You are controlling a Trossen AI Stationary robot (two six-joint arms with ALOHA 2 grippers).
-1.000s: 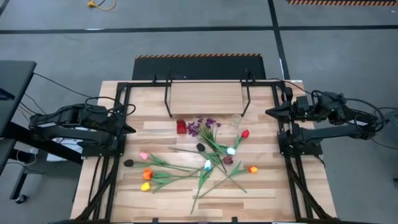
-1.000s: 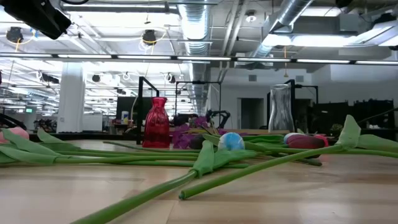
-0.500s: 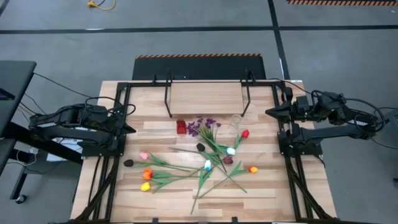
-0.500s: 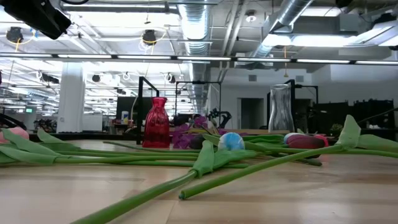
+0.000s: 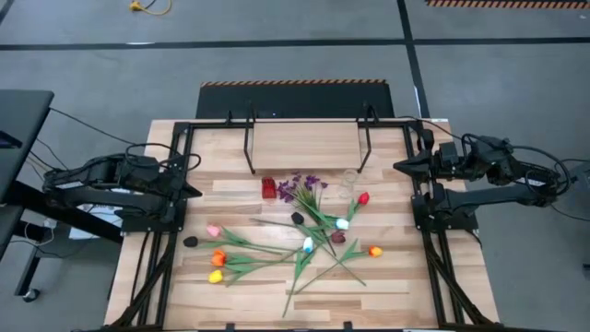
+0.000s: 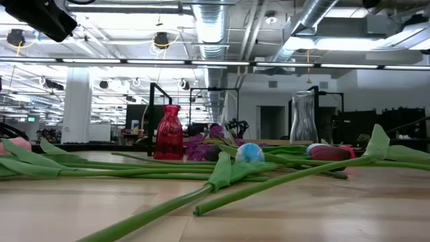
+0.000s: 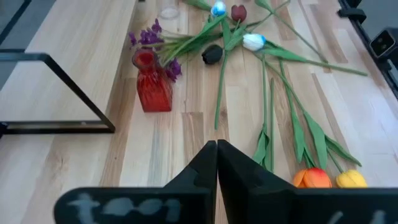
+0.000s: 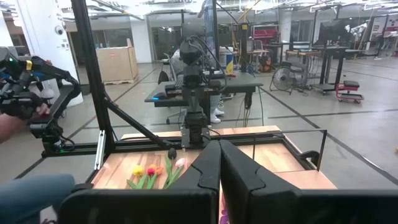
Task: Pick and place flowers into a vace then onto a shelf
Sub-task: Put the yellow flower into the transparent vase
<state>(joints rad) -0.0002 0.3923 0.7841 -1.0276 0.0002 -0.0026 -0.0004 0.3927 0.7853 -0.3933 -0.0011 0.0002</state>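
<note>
Artificial flowers (image 5: pixel 304 235) lie scattered across the middle of the plank table (image 5: pixel 387 286), near a small red vase (image 5: pixel 268 188) and a clear vase (image 5: pixel 348 183) standing before the raised shelf (image 5: pixel 304 145). The left gripper (image 5: pixel 192 190) and right gripper (image 5: pixel 400 166) wait at opposite table edges, fingers pressed together, holding nothing.

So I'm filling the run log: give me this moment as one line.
left hand: shut, parked table's left | right hand: shut, parked right | flowers: loose on table | red vase: empty | shelf: bare
</note>
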